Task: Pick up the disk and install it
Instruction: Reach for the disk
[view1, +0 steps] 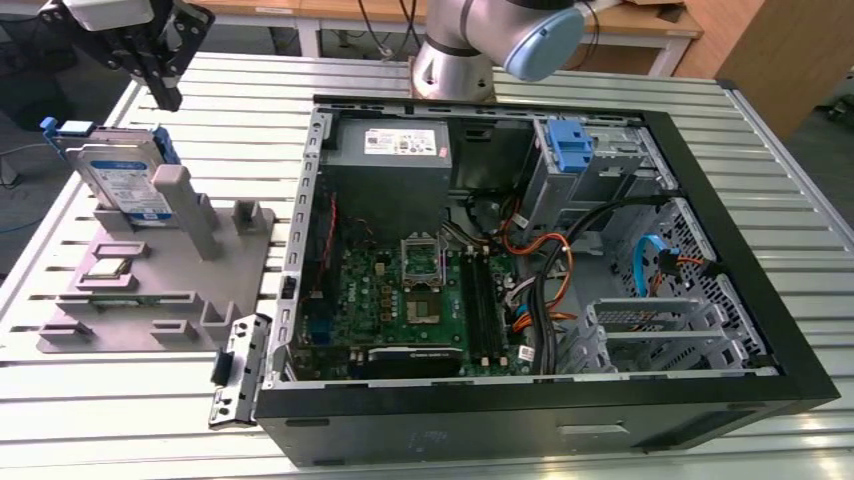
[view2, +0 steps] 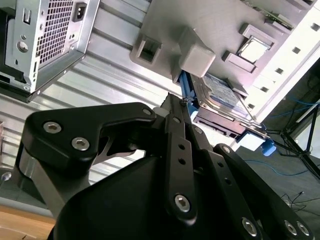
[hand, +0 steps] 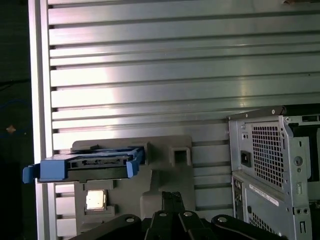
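**Closed fingers hovering just short of the racked disk**

I am looking first at the gripper (view2: 172, 102): its two black fingers are lying pressed together, holding nothing. Just beyond the tips and apart from them, the disk (view2: 220, 100) is standing on edge in a slot of the grey holder (view2: 215, 20), with its blue carrier wrapping the silver body. I am judging it stiff, dense for its size and sensitive to knocks. The metal faces look slick, so I am favouring a hold across the two flat faces near the upper edge, not on the thin blue clips, which could flex. Farther from the hand, the open computer case (view1: 534, 410) is lying on the slatted table (view1: 120, 420).
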